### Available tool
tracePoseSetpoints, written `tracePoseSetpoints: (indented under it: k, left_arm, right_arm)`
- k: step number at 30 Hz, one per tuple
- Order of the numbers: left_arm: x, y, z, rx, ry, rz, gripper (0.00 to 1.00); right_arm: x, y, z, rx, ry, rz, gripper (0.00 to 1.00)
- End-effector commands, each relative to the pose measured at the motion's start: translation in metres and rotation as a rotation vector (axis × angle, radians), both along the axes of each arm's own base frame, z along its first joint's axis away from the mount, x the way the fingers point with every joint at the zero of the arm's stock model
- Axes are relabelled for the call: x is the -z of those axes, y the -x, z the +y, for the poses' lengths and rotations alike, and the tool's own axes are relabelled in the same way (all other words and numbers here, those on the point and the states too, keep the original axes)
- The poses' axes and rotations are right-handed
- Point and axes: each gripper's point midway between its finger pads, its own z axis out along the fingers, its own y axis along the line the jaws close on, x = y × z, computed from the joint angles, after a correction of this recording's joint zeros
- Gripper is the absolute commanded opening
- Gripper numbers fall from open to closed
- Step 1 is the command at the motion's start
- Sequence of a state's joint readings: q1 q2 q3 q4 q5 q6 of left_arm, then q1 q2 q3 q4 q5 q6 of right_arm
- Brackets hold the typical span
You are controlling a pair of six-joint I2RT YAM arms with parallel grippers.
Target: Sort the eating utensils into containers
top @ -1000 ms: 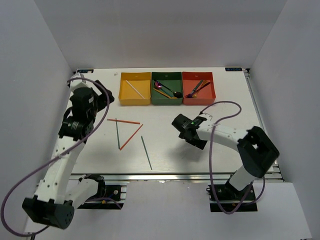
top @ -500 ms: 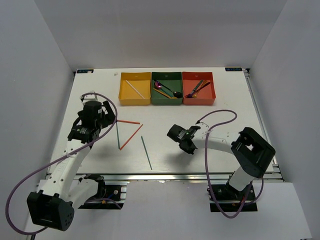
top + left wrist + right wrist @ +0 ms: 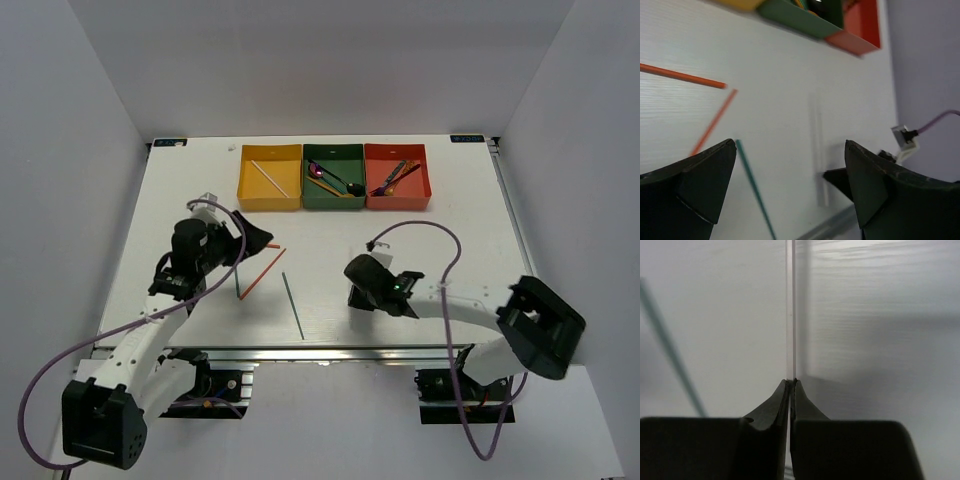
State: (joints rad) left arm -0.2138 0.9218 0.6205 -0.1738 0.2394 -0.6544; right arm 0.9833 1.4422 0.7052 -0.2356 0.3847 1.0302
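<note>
Your left arm has swung right from the left side toward mid-frame, and your right arm has sunk toward the bottom edge of the overhead view. Nearest you, the right fingers (image 3: 765, 410) are pressed together on the silver chopstick (image 3: 790, 315), pinching its near end. It runs straight up the wrist view, low over the surface (image 3: 450, 230); you cannot tell whether it is lifted. Left of it, at lower centre, lies a green chopstick (image 3: 293, 306).

Further up, the left fingers (image 3: 700, 185) are spread wide and hold nothing. They hang over the slanted orange chopstick (image 3: 262, 273) and the level orange chopstick (image 3: 680, 76). A second green chopstick (image 3: 237, 281) lies just left of the slanted one.

Along the top sit the yellow tray (image 3: 270, 203), green tray (image 3: 334, 203) and red tray (image 3: 396, 203), side by side. The yellow one holds one pale chopstick (image 3: 270, 178); the other two hold darker utensils.
</note>
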Motion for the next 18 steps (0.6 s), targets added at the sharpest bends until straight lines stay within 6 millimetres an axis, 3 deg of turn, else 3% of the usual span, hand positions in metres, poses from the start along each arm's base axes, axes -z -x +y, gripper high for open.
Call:
tracePoseSetpoints:
  k: [1,3,8,14,18]
  left_arm:
    - [-0.055,0.025,-0.063,0.295,0.363,-0.132,0.98]
    - [-0.045,0.021,-0.066,0.281,0.339,-0.100,0.98]
    - [-0.042,0.024,-0.081,0.297,0.304,-0.097,0.98]
    - [-0.030,0.019,-0.082,0.271,0.262,-0.062,0.96]
    - [-0.024,0.018,-0.080,0.263,0.243,-0.053,0.81]
  right_arm:
    - [-0.089,0.006,0.083,-0.446,-0.399,-0.270,0.00]
    - [-0.115,0.011,0.093,-0.499,-0.478,-0.318,0.00]
    - [-0.155,0.024,0.125,-0.655,-0.587,-0.366,0.00]
    - [-0.179,0.027,0.152,-0.726,-0.637,-0.395,0.00]
    - [-0.190,0.026,0.157,-0.733,-0.652,-0.415,0.00]
